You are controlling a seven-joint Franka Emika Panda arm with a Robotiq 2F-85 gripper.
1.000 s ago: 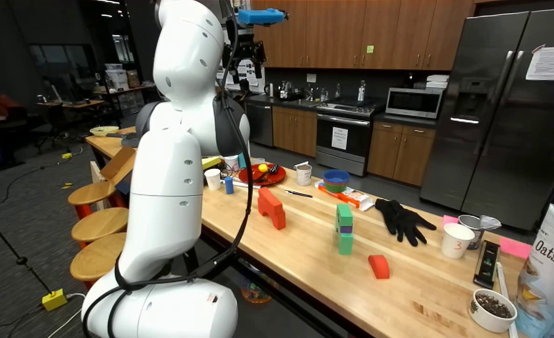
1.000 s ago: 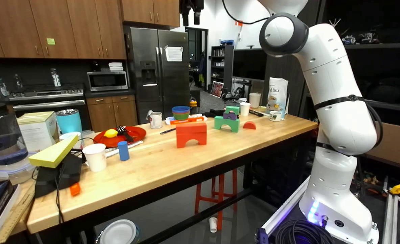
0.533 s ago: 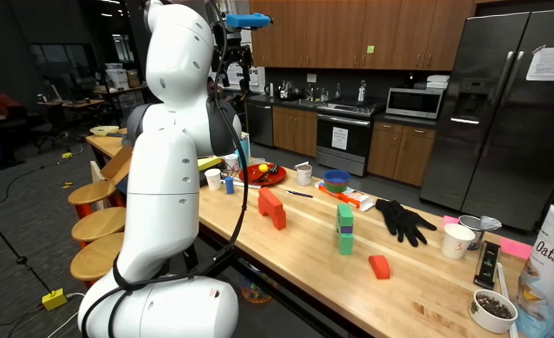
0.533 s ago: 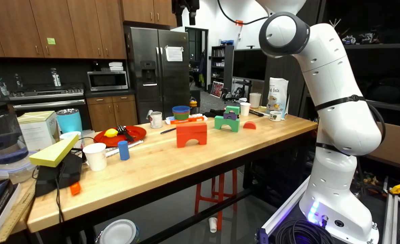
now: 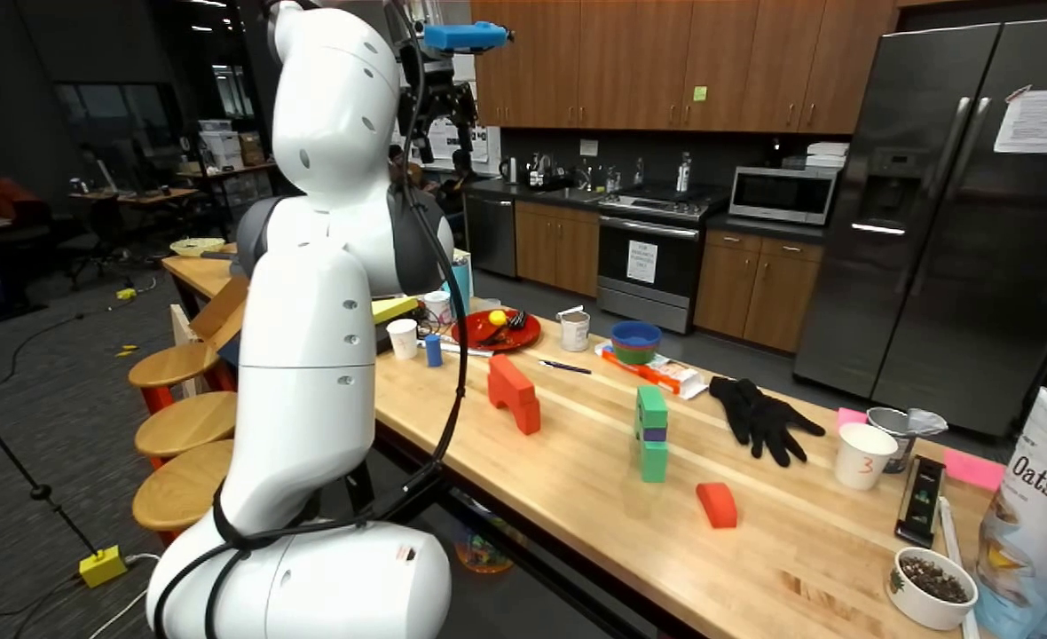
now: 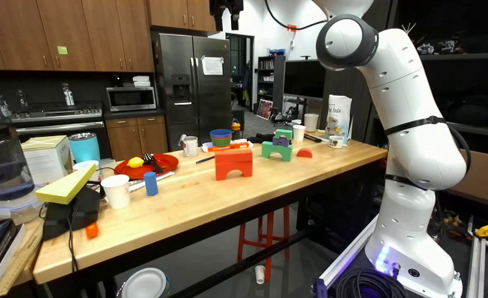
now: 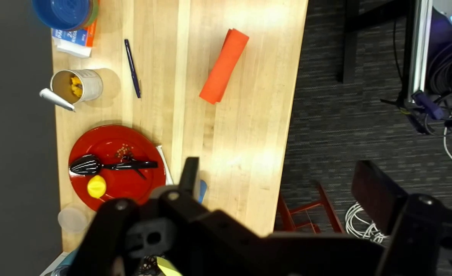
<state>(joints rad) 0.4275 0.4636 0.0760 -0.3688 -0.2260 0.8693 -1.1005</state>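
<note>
My gripper (image 7: pixel 277 168) is open and empty, high above the wooden table (image 7: pixel 245 126). It also shows at the top of both exterior views (image 5: pixel 446 142) (image 6: pixel 227 25). In the wrist view, the blue cylinder (image 7: pixel 202 190) is partly hidden behind one finger. A red arch block with another red block on top (image 7: pixel 226 67) (image 6: pixel 233 161) stands mid-table. Beyond it, a purple arch (image 6: pixel 281 141) sits between a green arch (image 6: pixel 277 151) below and another green block (image 6: pixel 283 133) above. A red half-round block (image 5: pixel 717 506) (image 6: pixel 304 153) lies beside this stack.
A red plate (image 7: pixel 115 134) holds a yellow lemon (image 7: pixel 96 186) and a black utensil. A can (image 7: pixel 90 84), a pen (image 7: pixel 133 69), stacked bowls (image 5: pixel 635 342), black gloves (image 5: pixel 759 417), a paper cup (image 6: pixel 117 192) and an oats bag (image 5: pixel 1034 497) are on the table.
The arm and gripper have shifted a little to the left in both exterior views, mostly in the first half second. The gripper stays open. The table objects have not moved.
</note>
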